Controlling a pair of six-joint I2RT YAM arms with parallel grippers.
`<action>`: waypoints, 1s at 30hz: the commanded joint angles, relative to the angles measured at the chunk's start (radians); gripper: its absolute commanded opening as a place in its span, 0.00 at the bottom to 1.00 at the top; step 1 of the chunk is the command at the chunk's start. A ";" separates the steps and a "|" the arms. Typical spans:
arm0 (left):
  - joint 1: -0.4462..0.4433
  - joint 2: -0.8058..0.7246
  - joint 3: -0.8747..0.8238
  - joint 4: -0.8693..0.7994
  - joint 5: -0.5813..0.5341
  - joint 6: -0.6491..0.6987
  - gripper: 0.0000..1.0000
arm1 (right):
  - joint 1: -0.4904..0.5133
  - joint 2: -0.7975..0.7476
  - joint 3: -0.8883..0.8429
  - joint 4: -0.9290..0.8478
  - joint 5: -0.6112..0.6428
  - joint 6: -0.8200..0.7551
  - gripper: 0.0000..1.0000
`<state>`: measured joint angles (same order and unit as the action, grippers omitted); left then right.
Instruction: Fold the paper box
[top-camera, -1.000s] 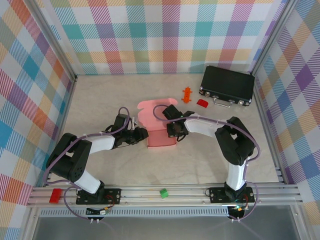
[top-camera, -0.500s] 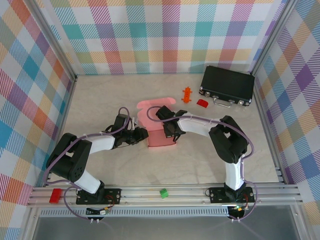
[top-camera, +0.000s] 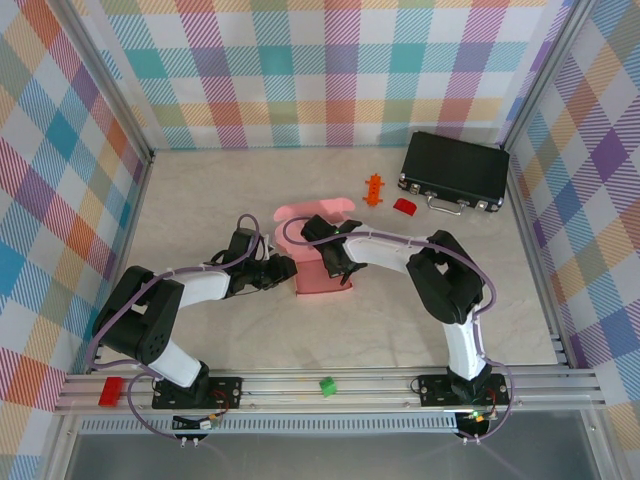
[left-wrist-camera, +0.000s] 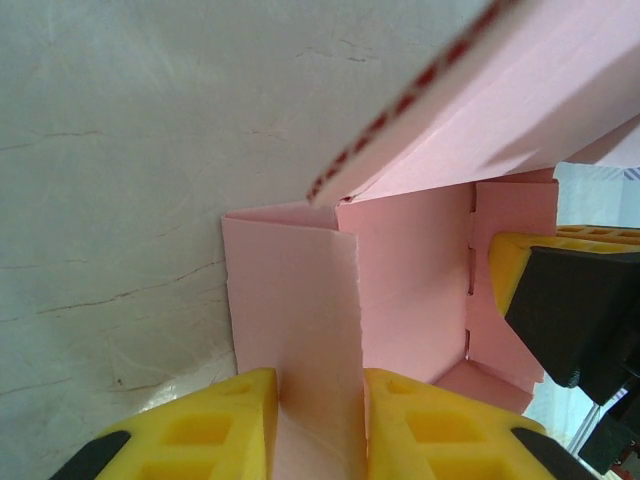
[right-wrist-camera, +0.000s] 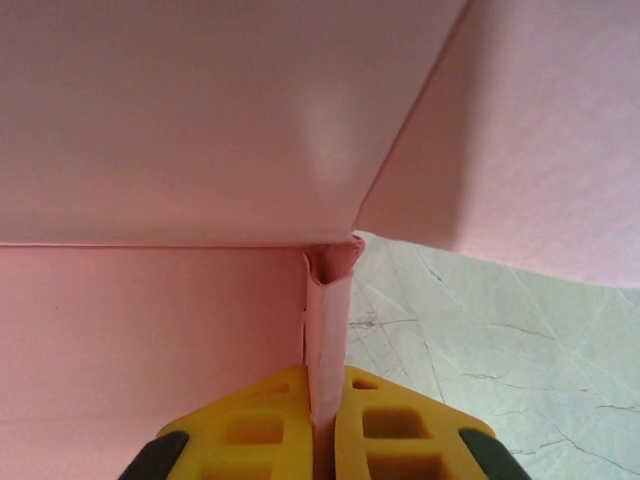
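Marbled table (top-camera: 200, 200), plaid walls (top-camera: 330, 70); left hand (left-wrist-camera: 318, 395), right hand (right-wrist-camera: 322, 400) clamped on paper box (top-camera: 312, 284).

There is one pink paper box (top-camera: 322, 275). There is one black case (top-camera: 455, 170). There are two red blocks, a small red block (top-camera: 404, 206) and a bigger red block (top-camera: 110, 390). There is one green block (top-camera: 327, 386) and one orange toy (top-camera: 375, 188). There are two robot arms, a left arm (top-camera: 190, 288) and a right arm (top-camera: 400, 250).

Right tool (right-wrist-camera: 324, 415) pinches the paper box (right-wrist-camera: 160, 130) flap.
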<state>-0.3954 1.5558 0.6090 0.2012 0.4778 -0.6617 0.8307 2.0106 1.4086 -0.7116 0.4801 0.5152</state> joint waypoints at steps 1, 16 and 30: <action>-0.008 0.000 -0.009 -0.030 -0.025 0.015 0.27 | -0.002 0.071 -0.014 -0.129 0.049 0.000 0.10; -0.008 -0.005 -0.015 -0.039 -0.030 0.016 0.27 | 0.005 0.128 0.005 -0.135 0.015 0.022 0.10; -0.008 -0.020 -0.020 -0.042 -0.032 0.016 0.27 | 0.004 0.076 -0.019 -0.091 -0.039 0.028 0.13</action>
<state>-0.3969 1.5547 0.6090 0.1932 0.4770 -0.6617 0.8444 2.0457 1.4467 -0.7490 0.5148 0.5381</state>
